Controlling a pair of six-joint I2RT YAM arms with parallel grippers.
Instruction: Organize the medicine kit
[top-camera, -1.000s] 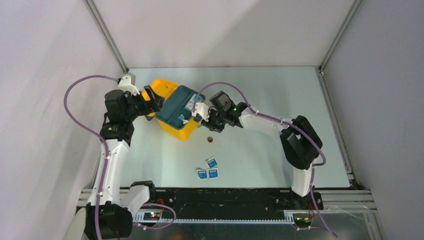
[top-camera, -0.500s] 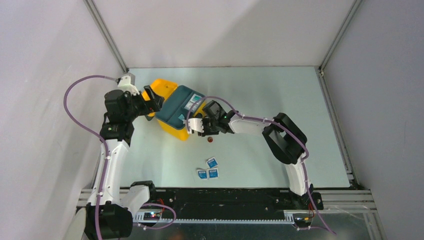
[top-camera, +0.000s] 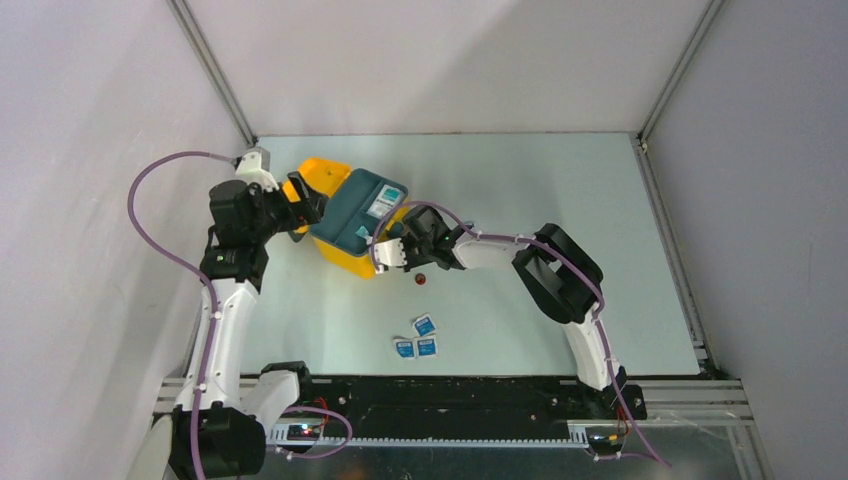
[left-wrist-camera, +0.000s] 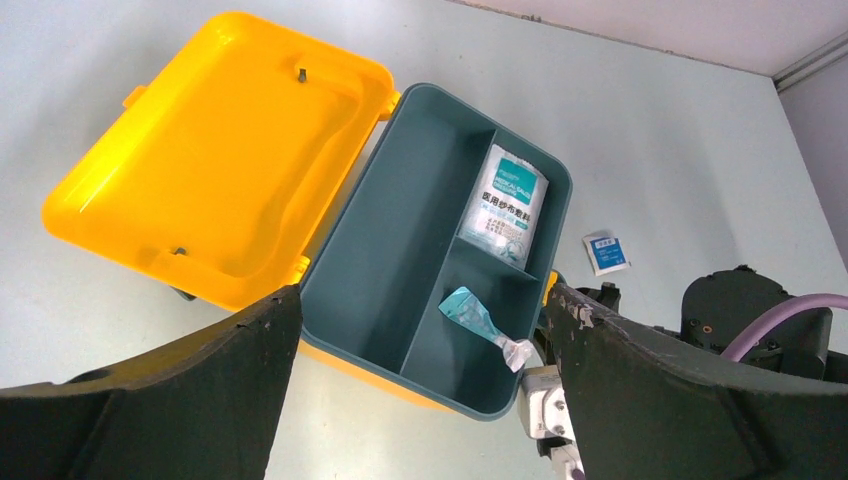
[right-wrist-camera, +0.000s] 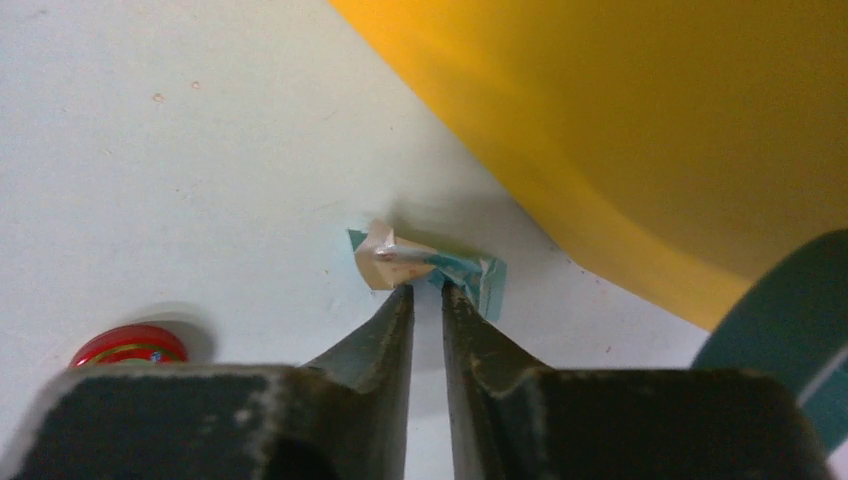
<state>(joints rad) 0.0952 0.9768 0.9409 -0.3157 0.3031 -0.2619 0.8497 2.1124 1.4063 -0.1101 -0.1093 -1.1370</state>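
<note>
Table — right claw at packet, just beside medicine kit.

**Three cameras, one yellow box shared**

The top external camera looks steeply down from high at the near edge, far enough to take in the whole table, with the medicine kit upper left of centre. The left wrist camera looks down between its own fingers onto the open medicine kit, fairly near. The right wrist camera sits low and very close: the kit's wall is upper right and a small red object lower left. The overhead view shows that red object too.
</note>
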